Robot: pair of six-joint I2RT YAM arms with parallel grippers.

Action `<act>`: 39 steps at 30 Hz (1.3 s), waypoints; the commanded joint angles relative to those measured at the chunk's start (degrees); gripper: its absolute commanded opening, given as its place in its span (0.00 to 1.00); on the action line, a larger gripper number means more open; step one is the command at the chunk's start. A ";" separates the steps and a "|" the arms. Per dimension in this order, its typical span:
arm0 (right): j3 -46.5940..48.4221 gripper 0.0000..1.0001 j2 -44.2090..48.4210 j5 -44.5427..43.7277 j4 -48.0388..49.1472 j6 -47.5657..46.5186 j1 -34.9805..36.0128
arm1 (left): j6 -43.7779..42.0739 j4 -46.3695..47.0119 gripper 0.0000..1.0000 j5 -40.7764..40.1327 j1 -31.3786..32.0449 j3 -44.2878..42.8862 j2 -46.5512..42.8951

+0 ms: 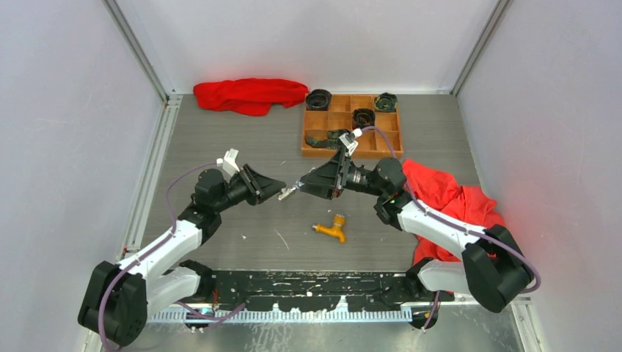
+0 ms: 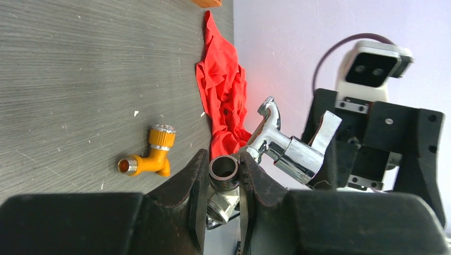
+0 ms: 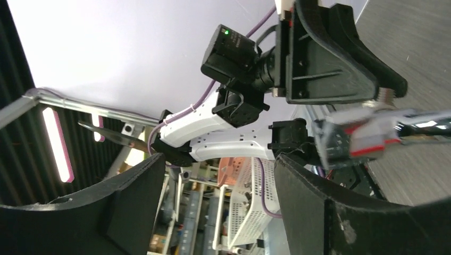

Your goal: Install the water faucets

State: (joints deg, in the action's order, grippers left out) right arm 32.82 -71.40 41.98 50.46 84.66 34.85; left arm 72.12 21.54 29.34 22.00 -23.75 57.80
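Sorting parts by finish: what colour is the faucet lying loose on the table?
The faucet is orange-yellow, its knob silver-tipped; clearest in the left wrist view.

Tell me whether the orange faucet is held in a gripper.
No, the orange faucet lies loose on the table, untouched.

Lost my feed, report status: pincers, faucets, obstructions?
Left pincer shut on silver faucet, threaded end. Right pincer open, beside it. Orange faucet lying on table. Nothing blocking.

Red cloth (image 1: 249, 94), wooden tray (image 1: 323, 152)
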 commanded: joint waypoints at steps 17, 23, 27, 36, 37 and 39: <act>2.91 0.80 30.68 -6.03 -35.31 -83.19 -0.31 | 1.54 -6.42 0.00 9.18 -3.00 -7.53 -2.25; -1.76 0.81 30.32 -5.51 -32.04 -99.30 -0.31 | 1.08 -9.94 0.00 14.67 -4.05 -9.59 -2.60; -1.63 0.82 28.77 -4.03 -31.97 -105.22 -0.31 | 0.13 -10.64 0.00 21.16 -4.15 -11.49 -1.75; 0.30 0.81 24.03 -1.64 -28.89 -109.52 -0.22 | -3.55 -14.82 0.00 27.49 -4.10 -15.69 -0.03; 0.85 0.81 23.31 -1.25 -28.77 -109.56 -0.26 | -3.82 -15.20 0.00 27.83 -4.12 -15.94 -0.02; 1.79 0.80 21.85 -0.06 -28.59 -109.62 -0.26 | -4.48 -16.26 0.00 28.11 -4.11 -16.27 -0.13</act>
State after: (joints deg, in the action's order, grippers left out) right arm 30.41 -47.97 39.64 17.15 -22.55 34.68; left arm 69.78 6.13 52.82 18.20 -36.71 58.02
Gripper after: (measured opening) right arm 0.810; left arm 0.234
